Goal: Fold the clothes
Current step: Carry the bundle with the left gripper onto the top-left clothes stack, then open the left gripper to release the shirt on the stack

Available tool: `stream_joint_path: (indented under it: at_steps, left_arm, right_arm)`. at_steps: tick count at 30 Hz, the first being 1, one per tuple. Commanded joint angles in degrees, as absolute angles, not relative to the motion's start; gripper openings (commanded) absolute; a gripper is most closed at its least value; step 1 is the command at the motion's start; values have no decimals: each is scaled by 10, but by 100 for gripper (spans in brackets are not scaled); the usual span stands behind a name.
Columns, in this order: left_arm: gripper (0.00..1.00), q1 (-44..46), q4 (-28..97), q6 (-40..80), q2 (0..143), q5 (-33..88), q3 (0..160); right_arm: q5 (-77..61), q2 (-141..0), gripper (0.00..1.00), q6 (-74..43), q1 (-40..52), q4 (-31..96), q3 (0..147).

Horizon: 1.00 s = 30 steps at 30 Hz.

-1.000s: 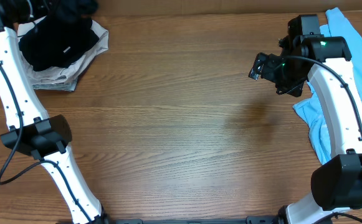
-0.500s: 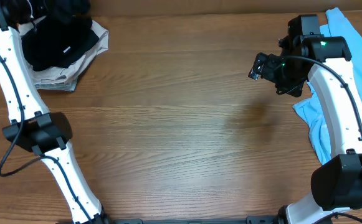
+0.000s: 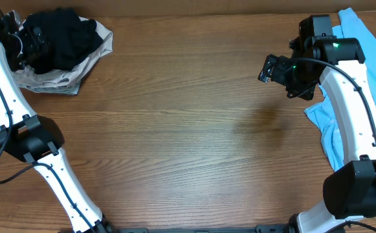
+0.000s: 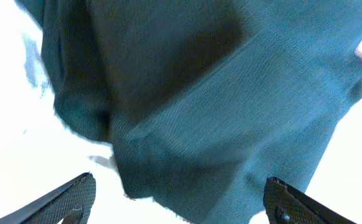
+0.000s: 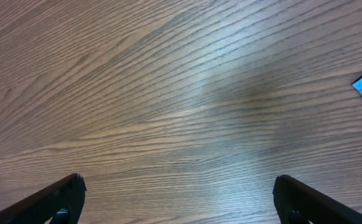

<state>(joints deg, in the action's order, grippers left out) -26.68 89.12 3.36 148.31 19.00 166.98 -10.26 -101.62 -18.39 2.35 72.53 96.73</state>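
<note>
Since a second ago my left arm has come down and back from the far-left corner, and the black garment now sits more bunched, its white logo no longer showing. My left pincer is spread wide and clamps nothing. The dark cloth fills the space just ahead of it and reaches down between the two tips. A pale crumpled cloth lies under that heap. My right pincer has not shifted. It hangs spread wide above the bare wooden table, with the light-blue tee off to its right.
</note>
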Motion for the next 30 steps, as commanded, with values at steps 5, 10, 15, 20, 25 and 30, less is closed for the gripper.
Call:
stream_joint_path:
  at_steps: [5,10,15,20,25,30]
  left_arm:
    - [86,-270,952,-7,1459,176,1680]
    - [84,-269,948,-32,1395,176,1681]
    - [81,-257,861,-85,1352,174,1681]
    - [84,-234,756,-116,1378,158,1680]
    - [91,-209,692,-144,1444,121,1680]
    - [100,-202,685,-145,1537,105,1680]
  right_arm:
    - [-106,-997,100,-182,25,721,966]
    - [-106,-997,100,-182,25,721,966]
    - [-106,-997,100,-182,25,721,966]
    - [-108,-997,100,-182,25,721,966]
    - [-115,-997,100,-182,25,721,966]
    - [-115,-997,100,-182,25,721,966]
